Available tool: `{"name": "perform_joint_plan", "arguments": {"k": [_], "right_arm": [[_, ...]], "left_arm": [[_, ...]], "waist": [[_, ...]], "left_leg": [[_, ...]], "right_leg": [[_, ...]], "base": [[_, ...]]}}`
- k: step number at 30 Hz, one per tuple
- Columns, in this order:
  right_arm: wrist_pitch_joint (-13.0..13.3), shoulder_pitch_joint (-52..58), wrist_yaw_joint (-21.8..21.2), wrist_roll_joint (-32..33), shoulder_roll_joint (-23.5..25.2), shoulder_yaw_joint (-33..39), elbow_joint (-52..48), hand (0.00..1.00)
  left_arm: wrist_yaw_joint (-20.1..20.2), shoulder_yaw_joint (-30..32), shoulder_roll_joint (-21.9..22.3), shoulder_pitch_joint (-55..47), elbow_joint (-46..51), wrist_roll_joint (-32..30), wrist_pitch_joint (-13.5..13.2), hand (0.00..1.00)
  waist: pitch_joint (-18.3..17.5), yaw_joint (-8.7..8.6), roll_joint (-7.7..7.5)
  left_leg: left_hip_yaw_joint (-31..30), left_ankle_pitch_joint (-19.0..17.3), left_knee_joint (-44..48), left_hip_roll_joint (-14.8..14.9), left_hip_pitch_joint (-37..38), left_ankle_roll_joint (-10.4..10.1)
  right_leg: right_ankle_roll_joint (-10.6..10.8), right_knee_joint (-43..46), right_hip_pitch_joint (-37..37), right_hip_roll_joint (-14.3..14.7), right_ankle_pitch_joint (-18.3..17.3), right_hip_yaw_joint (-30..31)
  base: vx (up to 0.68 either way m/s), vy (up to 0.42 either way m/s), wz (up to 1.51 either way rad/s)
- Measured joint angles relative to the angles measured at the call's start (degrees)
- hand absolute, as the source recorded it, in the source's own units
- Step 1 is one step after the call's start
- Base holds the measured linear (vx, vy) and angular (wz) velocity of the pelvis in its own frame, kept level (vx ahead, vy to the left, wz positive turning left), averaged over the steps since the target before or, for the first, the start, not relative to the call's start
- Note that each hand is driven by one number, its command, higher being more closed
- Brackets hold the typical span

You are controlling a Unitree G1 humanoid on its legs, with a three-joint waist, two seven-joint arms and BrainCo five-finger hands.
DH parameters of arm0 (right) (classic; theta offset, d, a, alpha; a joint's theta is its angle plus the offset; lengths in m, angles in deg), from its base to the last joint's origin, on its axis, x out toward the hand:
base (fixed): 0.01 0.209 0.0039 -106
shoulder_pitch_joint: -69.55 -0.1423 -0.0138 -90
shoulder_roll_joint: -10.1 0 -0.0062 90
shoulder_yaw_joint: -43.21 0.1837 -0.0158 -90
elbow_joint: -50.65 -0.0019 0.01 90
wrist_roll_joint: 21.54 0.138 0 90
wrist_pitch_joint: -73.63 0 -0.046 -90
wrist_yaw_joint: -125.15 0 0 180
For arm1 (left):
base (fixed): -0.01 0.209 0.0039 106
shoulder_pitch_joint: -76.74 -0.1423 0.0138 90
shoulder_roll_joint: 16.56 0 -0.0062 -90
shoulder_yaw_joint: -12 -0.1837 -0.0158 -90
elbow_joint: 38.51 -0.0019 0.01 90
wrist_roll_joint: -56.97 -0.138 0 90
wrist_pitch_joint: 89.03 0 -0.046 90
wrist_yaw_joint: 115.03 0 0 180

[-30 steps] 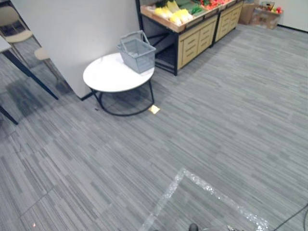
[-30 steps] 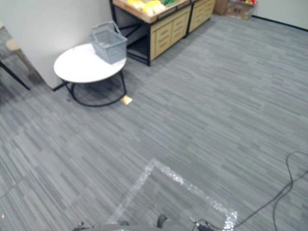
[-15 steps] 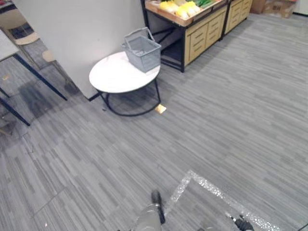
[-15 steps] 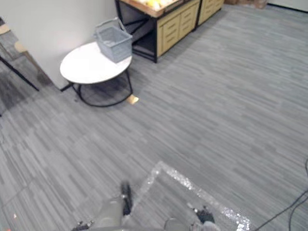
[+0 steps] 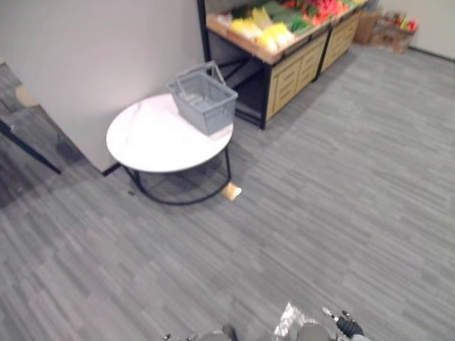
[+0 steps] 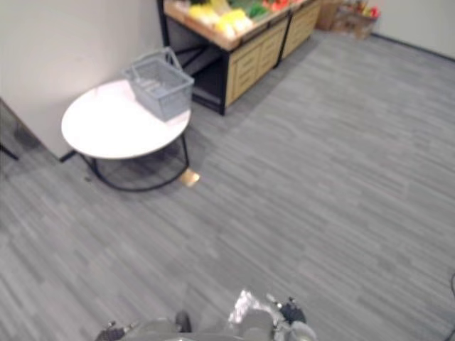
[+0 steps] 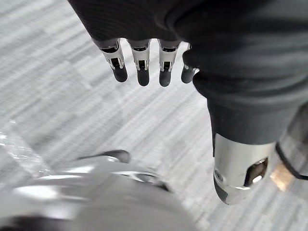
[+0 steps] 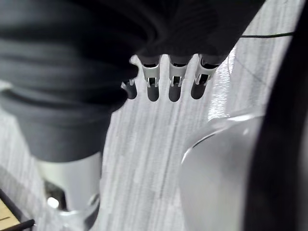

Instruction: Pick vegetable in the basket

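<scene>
1. Now the whole view has shifted between the earlier frames and this one. That is my head camera moving, not the things: the basket (image 5: 204,99) sits as before on the far edge of the table (image 5: 146,142), by the stand (image 5: 250,45).
2. Table and basket fill more of the view than a moment ago, and the tape mark (image 5: 288,318) has slid down to the bottom edge. I judge this as my own advance across the floor.
3. Left hand (image 7: 143,67): fingers hang straight and apart over bare carpet, holding nothing.
4. Right hand (image 8: 173,82): fingers likewise slack and apart, nothing between them.
5. Vegetables (image 5: 276,32), yellow, green and red, lie on top of the stand, well ahead of my fingers and beyond the basket.
6. Basket: seemingly empty, well apart from both hands, nearer to my left fingers than to my right.
7. Meaning for the task: approach only. No picking has begun, and both hands are free for it once the stand is within reach.
</scene>
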Motion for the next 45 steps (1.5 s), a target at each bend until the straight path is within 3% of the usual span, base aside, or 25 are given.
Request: {"name": "perform_joint_plan", "arguments": {"k": [3,6,8,9,10,13,16,18,20,21,23,26,28,29,30,31,33,34,37,38,39,40,41,42,45], "right_arm": [[-0.2,1.3,0.05,0.25,0.13,3.01,-0.21,0.0],[-0.66,2.65,0.12,0.35,0.28,2.96,-0.57,0.0],[-0.7,3.22,0.2,0.45,0.37,3.11,-0.93,0.0],[-0.72,3.33,0.21,0.47,0.66,3.17,-1.21,0.0],[-0.74,3.62,0.22,0.31,-0.57,3.75,-1.79,0.0],[-0.89,4.16,0.05,0.21,0.36,3.7,-2.47,0.0],[-1.01,5.11,-0.01,0.13,0.25,4.16,-2.51,0.0],[-1.48,5.51,-0.44,-0.22,-0.19,4.86,-2.72,0.0],[-1.61,5.62,-0.43,-1.1,-0.86,3.55,-3.15,0.0],[-1.79,5.41,-0.32,-1.74,-1.56,2.33,-3.05,0.0],[-1.75,5.13,-0.25,-1.74,-2.14,-0.01,-3.24,0.0],[-1.68,2.85,0.13,-1.45,-1.56,-1.54,-3.45,0.0],[-1.52,2.59,0.22,-1.35,-0.29,-2.12,-4.96,0.0],[-1.43,2.61,0.21,-1.33,0.04,-2.52,-5.38,0.0],[-1.44,2.39,0.38,-1.32,1.14,-3.75,-5.47,0.0],[-1.21,2.29,0.25,-1.27,2.93,-5.91,-5.73,0.0],[-1.13,1.23,0.17,-1.44,3.64,-6.46,-5.71,0.0],[-0.99,0.49,0.19,-1.43,3.8,-5.31,-5.37,0.0],[-0.71,0.74,0.2,-1.43,3.73,-2.04,-3.27,0.0],[-0.72,0.8,0.18,-1.44,3.27,-1.44,-1.79,0.0],[-0.76,1.43,0.18,-1.49,2.88,-1.19,-0.2,0.0],[-0.87,1.46,-0.01,-0.86,3.0,-0.56,0.11,0.0],[-0.71,1.2,0.07,-0.93,2.65,0.17,-0.16,0.0],[-0.66,1.33,0.07,-1.14,1.67,-0.02,-0.17,0.0],[-0.71,1.99,0.19,-1.52,0.78,1.6,-0.09,0.0]], "left_arm": [[-0.45,1.59,1.86,2.29,1.96,0.72,-0.06,0.0],[-0.61,3.35,5.84,4.44,3.21,1.03,-0.07,0.0],[-0.48,5.66,6.98,4.91,3.36,1.0,-0.09,0.0],[-0.47,8.0,8.32,5.41,3.15,0.96,-0.08,0.0],[-0.16,10.25,10.49,6.21,2.52,0.87,-0.15,0.0],[0.97,13.29,11.96,7.06,1.88,0.22,-0.9,0.0],[1.54,15.68,12.68,6.76,1.38,-0.81,-0.78,0.0],[2.3,17.86,12.76,6.55,2.17,-1.72,-0.33,0.0],[2.41,18.94,12.69,6.6,3.45,-1.64,0.04,0.0],[2.41,18.9,12.13,6.49,3.82,-1.57,0.0,0.0],[2.02,18.12,11.23,6.24,3.8,-1.57,0.0,0.0],[1.77,15.5,9.61,5.88,4.24,-1.42,-0.09,0.0],[0.73,13.2,9.3,5.05,4.34,-1.09,-0.42,0.0],[0.53,13.07,9.55,4.72,4.35,-1.07,-0.59,0.0],[0.56,13.81,9.17,4.74,5.01,0.18,-1.19,0.0],[0.24,13.9,8.23,5.05,6.36,0.03,-1.33,0.0],[0.37,14.17,8.2,4.99,6.61,0.02,-1.44,0.0],[0.3,15.18,7.99,4.7,5.32,0.75,-1.25,0.0],[0.24,13.56,6.84,4.22,3.6,0.63,-1.23,0.0],[0.27,11.34,5.74,4.17,2.67,0.63,-1.09,0.0],[0.31,8.92,5.05,4.14,1.72,0.65,-0.72,0.0],[0.33,7.81,4.39,4.06,1.43,0.67,-0.46,0.0],[0.3,5.37,3.28,4.06,0.96,0.65,0.21,0.0],[0.32,2.81,2.98,3.74,0.34,0.61,0.46,0.0],[0.2,0.64,3.15,4.63,-0.99,0.56,0.43,0.0]], "waist": [[0.32,-0.43,0.5],[1.2,-0.45,0.87],[1.45,-0.42,1.43],[1.93,-0.48,2.04],[2.61,-0.22,4.94],[2.57,-0.35,3.22],[1.19,-0.47,4.69],[0.37,-0.56,5.85],[0.86,-0.2,5.96],[1.07,0.42,6.0],[1.18,1.35,5.5],[1.37,2.21,4.25],[1.33,2.97,4.12],[1.17,2.96,4.41],[1.11,3.81,3.85],[-0.14,2.69,0.93],[-0.54,3.49,0.37],[-0.57,4.42,0.39],[-2.39,4.45,-0.56],[-2.47,4.14,-1.29],[-2.48,3.09,-1.67],[-2.23,2.74,-1.58],[-2.14,2.01,-1.92],[-2.02,1.05,-1.63],[-1.95,1.0,-1.08]], "left_leg": [[-0.06,-0.84,-3.54,-0.29,5.6,-1.09],[-0.22,-3.83,-5.22,0.22,8.76,-3.9],[-0.27,-6.66,-5.24,1.86,10.69,-6.74],[-0.31,-8.3,-5.5,3.93,12.56,-8.63],[0.2,-8.44,-5.81,6.01,13.53,-9.1],[-0.42,-3.73,-3.16,6.83,16.6,-9.13],[-2.17,-1.8,4.94,9.91,15.29,-8.33],[-9.4,3.97,26.5,14.24,4.94,-13.02],[-12.2,11.91,46.59,16.91,-5.36,-14.22],[-10.66,10.2,55.7,17.59,-9.62,-12.96],[-6.19,5.48,58.75,17.39,-13.94,-11.2],[1.83,-0.96,46.57,16.45,-20.38,-8.3],[7.53,3.22,19.79,12.07,-20.27,-4.37],[8.08,5.54,13.39,11.28,-19.88,-3.74],[7.76,10.14,10.03,9.43,-20.16,0.53],[8.86,8.26,10.62,7.19,-21.35,0.31],[9.48,5.7,12.01,6.89,-22.54,-0.11],[9.76,3.87,13.02,6.69,-21.66,0.35],[9.63,1.81,10.91,3.39,-18.35,1.48],[8.84,0.46,8.41,1.23,-15.15,0.97],[8.08,-0.63,6.34,-0.29,-11.77,0.83],[7.74,-1.26,5.73,-0.84,-10.09,0.67],[6.97,-2.49,4.9,-1.71,-6.49,0.36],[5.74,-3.37,3.56,-2.22,-2.77,-0.05],[2.84,-3.7,1.07,-2.82,2.52,-0.62]], "right_leg": [[-2.49,-11.7,-4.85,-0.07,-4.18,-6.29],[-2.47,-30.7,-6.13,0.31,-3.63,-7.86],[-2.41,-45.79,-5.59,1.96,0.36,-6.2],[-2.7,-48.77,-4.46,3.39,8.15,-5.93],[-3.37,-45.47,-4.52,6.2,3.67,-6.97],[-4.81,-32.67,-5.49,5.61,-8.07,-6.76],[-5.0,-32.46,-1.38,7.15,-11.82,-8.58],[-6.21,-35.03,4.02,7.98,-13.3,-11.93],[-6.9,-38.22,9.7,8.58,-14.72,-13.57],[-6.98,-41.14,14.26,8.84,-14.77,-13.58],[-5.75,-47.1,21.12,8.62,-14.07,-13.58],[-2.94,-53.35,27.48,6.67,-12.5,-13.32],[-1.7,-55.77,31.76,4.69,-12.42,-13.7],[-0.77,-56.18,32.63,4.7,-13.01,-13.77],[1.62,-56.35,34.39,3.74,-14.87,-12.69],[-1.03,-56.83,34.18,2.32,-13.42,-11.39],[-2.94,-56.83,32.52,2.03,-8.8,-8.0],[-2.39,-57.11,32.56,1.81,-3.23,-4.14],[-1.09,-51.21,30.47,0.08,3.45,1.3],[0.77,-40.66,26.39,-1.35,7.14,3.45],[1.99,-28.94,21.52,-2.35,14.23,5.07],[2.77,-21.44,18.4,-2.45,14.97,5.9],[1.96,-8.86,12.71,-2.32,13.02,5.68],[1.45,-1.96,9.18,-1.3,7.55,3.77],[-0.09,-4.37,1.45,-0.6,-4.65,-3.11]], "base": [[0.32,-0.057,0.2],[0.44,-0.254,0.22],[0.42,-0.305,-0.07],[0.53,-0.321,-0.18],[0.63,-0.366,-0.13],[0.49,-0.33,0.0],[0.41,-0.237,0.13],[0.5,-0.227,0.48],[0.47,-0.087,0.43],[0.41,-0.008,0.12],[0.41,0.037,-0.19],[0.37,0.105,-0.23],[0.59,0.321,-0.17],[0.6,0.409,-0.19],[0.51,0.328,0.26],[0.49,0.312,0.33],[0.4,0.279,0.16],[0.45,0.32,-0.13],[0.43,0.267,0.1],[0.44,0.237,0.33],[0.43,0.215,0.35],[0.41,0.148,0.32],[0.28,0.07,0.31],[0.35,0.08,0.36],[0.4,0.05,0.61]]}}
